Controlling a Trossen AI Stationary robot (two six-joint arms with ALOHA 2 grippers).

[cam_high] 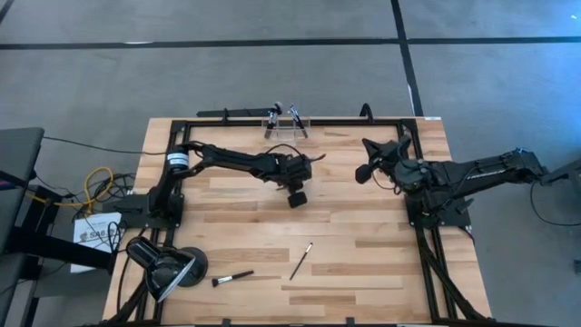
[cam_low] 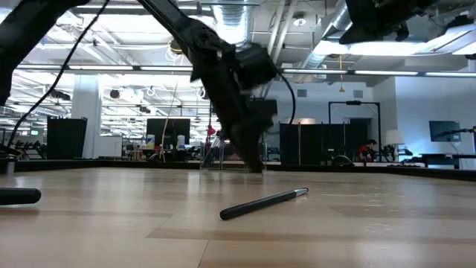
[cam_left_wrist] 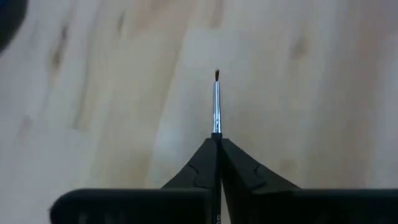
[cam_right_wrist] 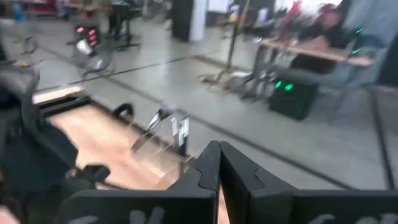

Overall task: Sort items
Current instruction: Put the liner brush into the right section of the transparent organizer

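Observation:
My left gripper [cam_high: 297, 197] hangs low over the middle of the table, slanting down, shut on a slim brush [cam_left_wrist: 216, 106] with a silver ferrule and a tiny dark bristle tip. Two more brushes lie flat on the near half of the table: a thin dark one [cam_high: 301, 261] and a black one with a pale tip [cam_high: 232, 278]. The thin one also shows in the low view [cam_low: 264, 202]. My right gripper [cam_high: 366, 169] is moving, shut and raised at the right, touching nothing. My left gripper [cam_left_wrist: 217, 138] pinches the brush between its two fingertips just behind the silver ferrule [cam_left_wrist: 216, 124]. The brush lies along the fingers, and its ferrule and bristle tip stick out past them, pointing down at the wood. The fingers partly hide the handle.
A clear holder [cam_high: 286, 123] with brushes in it stands at the table's far edge. A black desk lamp with a round head [cam_high: 168, 266] sits at the near left corner. Black frame rails run along the table's sides.

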